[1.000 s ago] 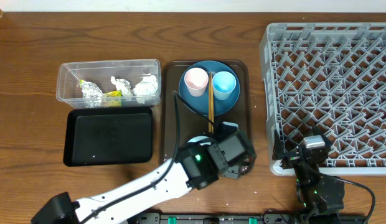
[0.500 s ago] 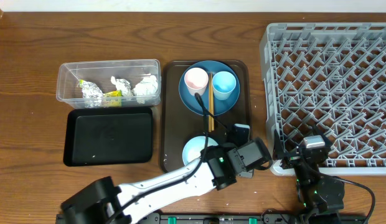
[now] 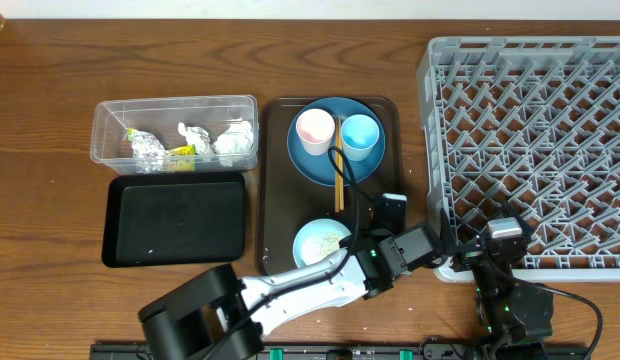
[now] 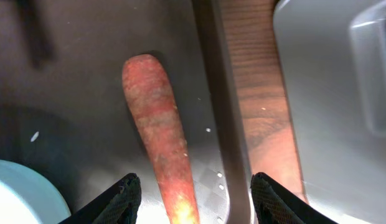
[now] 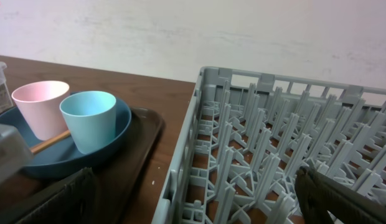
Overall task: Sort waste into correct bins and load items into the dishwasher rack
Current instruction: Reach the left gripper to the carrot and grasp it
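Note:
A small orange carrot (image 4: 157, 124) lies on the brown serving tray (image 4: 87, 93) beside its right rim. My left gripper (image 4: 196, 182) is open low over it, one finger on each side and neither touching. From overhead that gripper (image 3: 395, 240) sits at the tray's front right corner and hides the carrot. The pale bowl (image 3: 320, 242) with rice grains stands just left of it. Behind are the blue plate (image 3: 320, 165), pink cup (image 3: 314, 130), light blue cup (image 3: 359, 134) and chopsticks (image 3: 338, 188). My right gripper (image 5: 196, 199) is open and empty at the dishwasher rack's (image 3: 530, 140) front left corner.
The clear tub (image 3: 175, 104) at the left holds crumpled napkins (image 3: 233, 138) and a wrapper (image 3: 148, 148). The black tray (image 3: 175, 218) sits in front of it. The grey rack wall (image 4: 330, 93) rises just right of the brown tray's rim.
My left arm has swung right along the front of the brown tray, uncovering the bowl. Its jaws have kept the same gap. The right arm has not moved.

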Tool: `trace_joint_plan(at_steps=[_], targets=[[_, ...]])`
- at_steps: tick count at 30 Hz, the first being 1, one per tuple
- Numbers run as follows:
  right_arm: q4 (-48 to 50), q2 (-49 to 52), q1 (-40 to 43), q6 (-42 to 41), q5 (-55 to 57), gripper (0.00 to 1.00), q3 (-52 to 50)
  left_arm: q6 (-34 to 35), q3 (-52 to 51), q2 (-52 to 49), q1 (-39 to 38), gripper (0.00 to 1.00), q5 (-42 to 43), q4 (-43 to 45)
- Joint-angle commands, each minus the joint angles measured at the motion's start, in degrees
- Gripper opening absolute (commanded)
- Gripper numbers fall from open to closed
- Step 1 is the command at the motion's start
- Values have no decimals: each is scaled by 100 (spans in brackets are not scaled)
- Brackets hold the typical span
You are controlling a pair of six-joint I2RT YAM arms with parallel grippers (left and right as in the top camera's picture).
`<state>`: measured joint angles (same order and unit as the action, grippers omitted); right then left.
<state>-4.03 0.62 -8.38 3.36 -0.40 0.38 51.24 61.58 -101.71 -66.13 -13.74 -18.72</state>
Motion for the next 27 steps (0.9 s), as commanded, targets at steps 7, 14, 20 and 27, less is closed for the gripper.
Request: trace_joint_plan(at_steps=[7, 14, 20, 27], targets=[[-26, -24, -44, -52, 13, 99, -9, 48, 48, -402, 0, 60, -780, 326], [-26, -24, -42, -55, 13, 99, -9, 48, 48, -671, 7, 61, -949, 479], [-28, -24, -42, -52, 13, 99, -9, 26, 48, -938, 33, 61, -949, 621], [-26, -24, -42, -55, 13, 99, -9, -37, 48, -1021, 48, 30, -949, 621]])
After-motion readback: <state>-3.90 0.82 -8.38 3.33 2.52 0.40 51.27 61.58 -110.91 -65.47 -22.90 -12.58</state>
